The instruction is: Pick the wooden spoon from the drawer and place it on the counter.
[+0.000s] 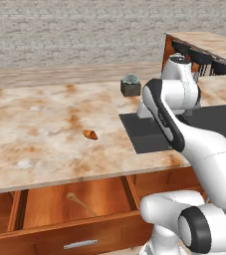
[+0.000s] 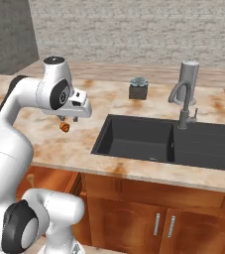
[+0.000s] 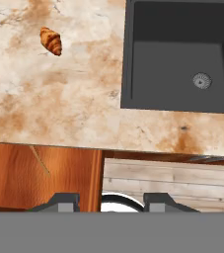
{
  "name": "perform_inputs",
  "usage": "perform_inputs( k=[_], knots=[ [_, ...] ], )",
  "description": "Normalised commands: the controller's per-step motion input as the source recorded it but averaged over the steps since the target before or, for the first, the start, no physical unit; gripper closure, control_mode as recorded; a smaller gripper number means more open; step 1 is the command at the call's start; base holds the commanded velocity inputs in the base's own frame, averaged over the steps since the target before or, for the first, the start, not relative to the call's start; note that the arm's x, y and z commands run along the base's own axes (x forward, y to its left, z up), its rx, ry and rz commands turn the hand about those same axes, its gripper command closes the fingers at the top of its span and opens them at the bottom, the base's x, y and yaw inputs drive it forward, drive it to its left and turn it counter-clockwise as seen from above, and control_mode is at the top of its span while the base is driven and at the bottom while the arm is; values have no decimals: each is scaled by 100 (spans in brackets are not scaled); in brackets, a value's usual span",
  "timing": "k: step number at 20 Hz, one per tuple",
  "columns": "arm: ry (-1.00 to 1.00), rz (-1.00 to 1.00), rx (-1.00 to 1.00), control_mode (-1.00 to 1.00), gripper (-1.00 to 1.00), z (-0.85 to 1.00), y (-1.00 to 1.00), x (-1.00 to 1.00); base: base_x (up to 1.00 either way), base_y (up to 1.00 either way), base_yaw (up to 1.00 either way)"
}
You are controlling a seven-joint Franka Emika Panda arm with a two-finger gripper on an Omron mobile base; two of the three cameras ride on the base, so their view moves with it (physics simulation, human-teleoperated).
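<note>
Drawer (image 1: 59, 234): pulled out below the counter (image 1: 35, 149), left end in view. Wooden spoon (image 1: 80, 203): lies inside on its floor, handle partly hidden by the front. Gripper (image 3: 111, 201): above the counter edge, fingers apart, holding nothing. Croissant (image 1: 89, 134): on the counter. Sink (image 2: 148, 139): beyond.

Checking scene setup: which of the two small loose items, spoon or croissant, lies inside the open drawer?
The wooden spoon: thin, pale, long-handled, lying in the open drawer. The croissant sits up on the counter.
</note>
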Motion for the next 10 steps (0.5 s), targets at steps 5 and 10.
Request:
perform_inputs(
  k=[5, 10],
  knots=[
    [0, 0, 0, 100, -100, 0, 0, 0, 0, -9, 1],
    [0, 0, 0, 100, -100, 0, 0, 0, 0, -51, 28]
  ],
)
